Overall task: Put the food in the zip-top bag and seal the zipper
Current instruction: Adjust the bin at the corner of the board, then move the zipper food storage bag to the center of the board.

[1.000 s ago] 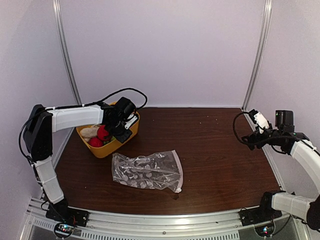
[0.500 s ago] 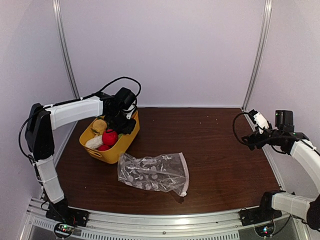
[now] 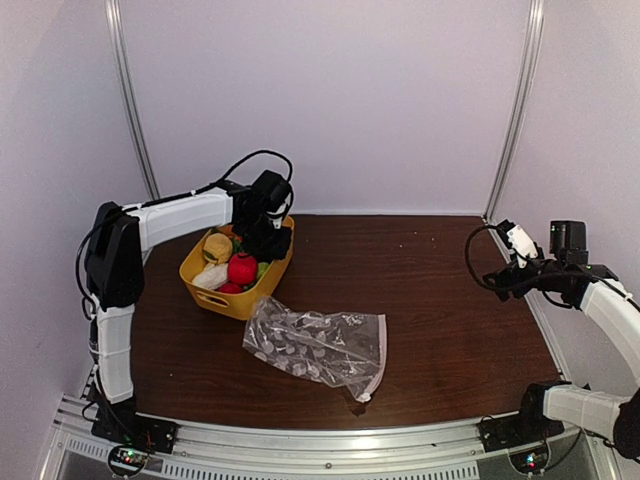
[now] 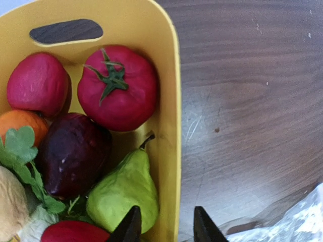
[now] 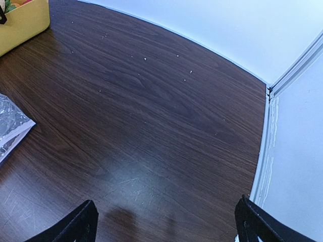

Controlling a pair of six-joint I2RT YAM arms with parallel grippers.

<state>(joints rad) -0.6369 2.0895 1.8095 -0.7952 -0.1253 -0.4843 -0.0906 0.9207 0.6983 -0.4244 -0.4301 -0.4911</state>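
Left gripper: partly open and opening, astride the right-hand wall of the yellow plastic tub, one black finger inside the tub and one outside. In the top view it sits at the tub's far end, with the arm reaching in from the left.
Right gripper: jaws spread wide with nothing between them. It is held above bare table at the right side, well apart from the bag and the tub.
Toy food: all visible pieces lie inside the tub. They include a red tomato with a green stalk, a pink-red round fruit, a dark purple fruit, a green pear and an orange piece with green leaves. The pear lies against the right-hand wall, just beside the inner finger. The tomato touches the same wall further along.
Clear crinkly zip-top bag: lies flat on the table just in front of the tub, with its left corner close to the tub's near wall. Whether its mouth is open or sealed cannot be told.
Dark brown wooden table: carries the tub at the left rear and the bag near the centre front.
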